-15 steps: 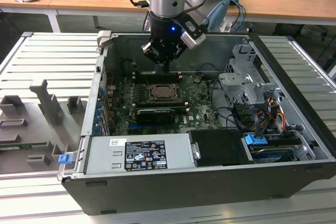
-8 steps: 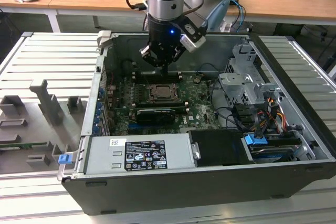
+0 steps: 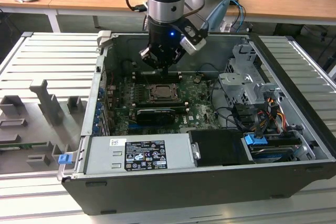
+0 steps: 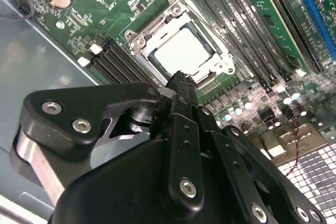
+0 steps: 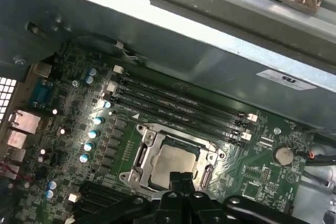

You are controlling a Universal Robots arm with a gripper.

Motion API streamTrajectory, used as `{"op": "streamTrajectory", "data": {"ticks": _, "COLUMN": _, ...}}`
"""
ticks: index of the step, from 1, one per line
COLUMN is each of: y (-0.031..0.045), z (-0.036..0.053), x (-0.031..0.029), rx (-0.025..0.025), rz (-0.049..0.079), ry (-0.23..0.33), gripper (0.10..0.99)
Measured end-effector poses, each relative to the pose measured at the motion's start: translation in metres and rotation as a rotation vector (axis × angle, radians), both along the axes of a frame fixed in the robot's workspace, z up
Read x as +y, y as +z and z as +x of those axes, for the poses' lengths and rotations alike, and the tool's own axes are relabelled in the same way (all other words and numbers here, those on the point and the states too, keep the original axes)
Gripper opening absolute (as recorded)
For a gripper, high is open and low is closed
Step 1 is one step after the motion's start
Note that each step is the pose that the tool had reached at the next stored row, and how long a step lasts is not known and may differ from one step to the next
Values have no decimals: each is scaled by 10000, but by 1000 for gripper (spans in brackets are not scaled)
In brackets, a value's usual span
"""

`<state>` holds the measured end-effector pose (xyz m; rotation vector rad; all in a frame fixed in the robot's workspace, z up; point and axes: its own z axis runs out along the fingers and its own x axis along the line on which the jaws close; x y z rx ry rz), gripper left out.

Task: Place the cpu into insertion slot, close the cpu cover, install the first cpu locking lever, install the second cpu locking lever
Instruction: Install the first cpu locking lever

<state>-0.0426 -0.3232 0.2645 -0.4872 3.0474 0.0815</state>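
benchrat: where's the cpu (image 4: 181,53) sitting right now?

solderjoe: flat in the insertion slot (image 3: 160,94) on the green motherboard (image 3: 197,109). its pale face shows through the window of the cpu cover (image 4: 152,32), which looks folded down over it. can't tell if the levers are latched.

benchrat: and the gripper (image 4: 178,81)?

solderjoe: it hangs just above the socket's edge, fingers pressed together with nothing between them.

benchrat: how would that chip handle?

solderjoe: probably light and stiff, with a slick metal top and delicate contacts underneath. the edges look like the only safe place to hold it, never the underside.

benchrat: any long axis?

solderjoe: not really, it's close to square. its sides run parallel to the memory slots (image 5: 178,109), and the top points straight up out of the case (image 3: 210,182).
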Motion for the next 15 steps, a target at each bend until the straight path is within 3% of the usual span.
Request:
{"op": "streamTrajectory", "data": {"ticks": 10, "y": -10, "z": -120, "x": -1, "rx": 1, "rz": -1, "ry": -124, "gripper": 106}}
{"op": "streamTrajectory", "data": {"ticks": 13, "y": -25, "z": -133, "x": -1, "rx": 0, "rz": -1, "ry": -595, "gripper": 106}}
{"op": "streamTrajectory", "data": {"ticks": 15, "y": -27, "z": -195, "x": -1, "rx": 0, "rz": -2, "ry": -618, "gripper": 106}}
